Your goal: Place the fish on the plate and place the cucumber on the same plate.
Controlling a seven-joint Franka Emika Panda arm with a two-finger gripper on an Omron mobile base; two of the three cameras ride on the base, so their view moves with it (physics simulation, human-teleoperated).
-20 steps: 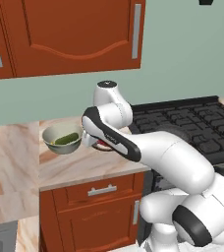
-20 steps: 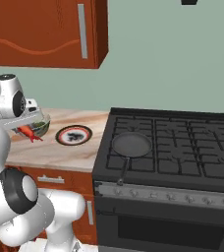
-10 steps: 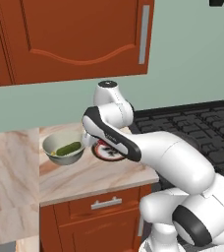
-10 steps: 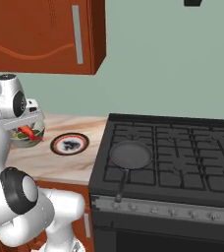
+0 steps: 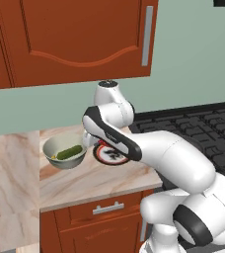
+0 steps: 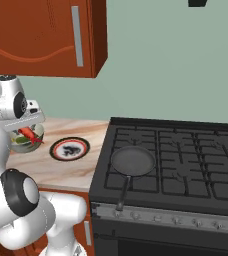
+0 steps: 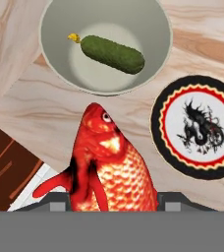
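Hand view shows the small red-orange scaly fish (image 7: 109, 165) held between the jaws, head pointing away from the hand, hanging in the air above the pale marble worktop (image 7: 30, 106) just beside the rim of the greenish-grey bowl (image 7: 60, 74). The jaws are clamped on the fish's body near the tail, so the fish is lifted, not resting on anything. The short dark green cucumber (image 7: 112, 54) lies inside that bowl, not yet on the plate. The round plate with black rim, red ring and white centre bearing a dark dragon-like pattern (image 7: 200, 127) sits on the worktop beside the bowl, bare. In the right base view the fish (image 6: 30, 135) hangs under the gripper (image 6: 28, 131) over the bowl's edge, with the plate (image 6: 69, 148) near it. To do this step well, the hand should probably carry the fish sideways until it is over the white centre, lower it close, then release so it lands flat.
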